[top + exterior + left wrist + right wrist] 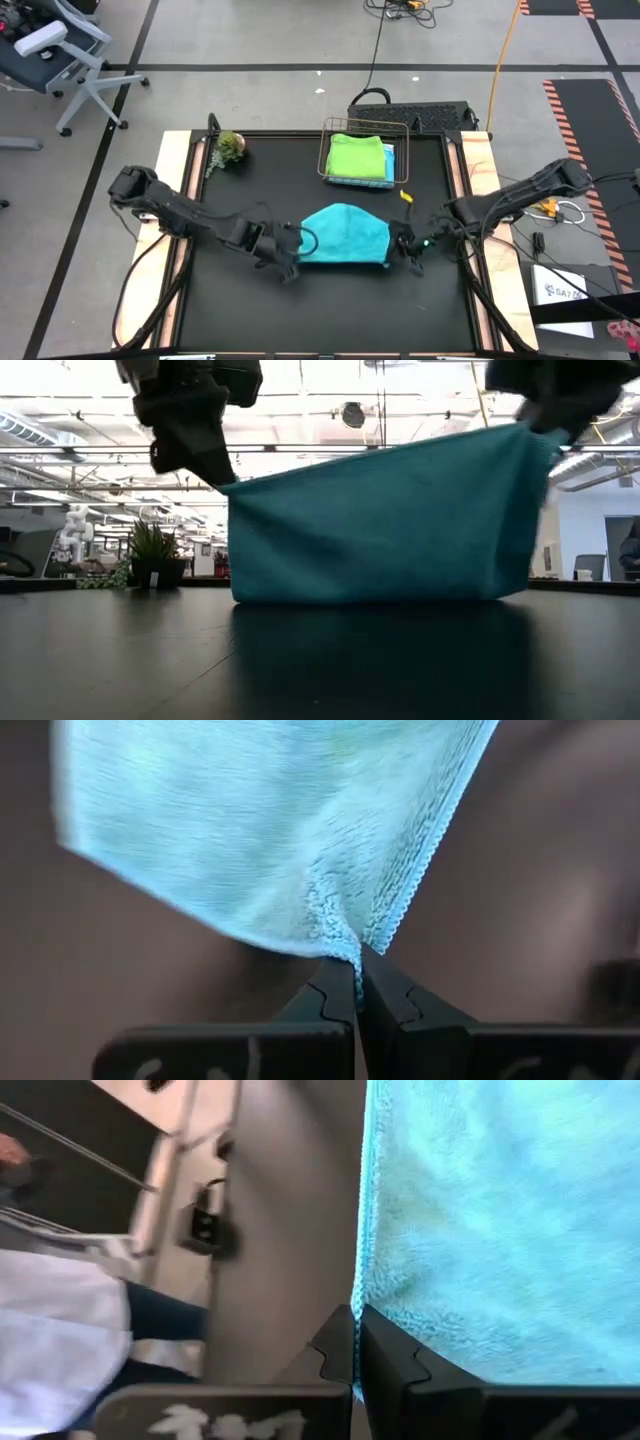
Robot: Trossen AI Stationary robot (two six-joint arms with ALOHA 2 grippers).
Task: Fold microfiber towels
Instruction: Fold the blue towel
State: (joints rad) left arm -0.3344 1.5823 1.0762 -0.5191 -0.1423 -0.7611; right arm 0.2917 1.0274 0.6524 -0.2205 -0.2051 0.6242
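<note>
The left hand (pixel 356 982) is clamped on one corner of the teal towel (pixel 345 236), and the right hand (pixel 356 1342) pinches the opposite corner. Between them the cloth hangs taut, lower edge brushing the counter (pixel 300 310), likely so a half can be laid over cleanly. Bare counter lies nearer the front; the wire basket (pixel 365 128) with the lime green towel (pixel 356 157) sits behind.
</note>
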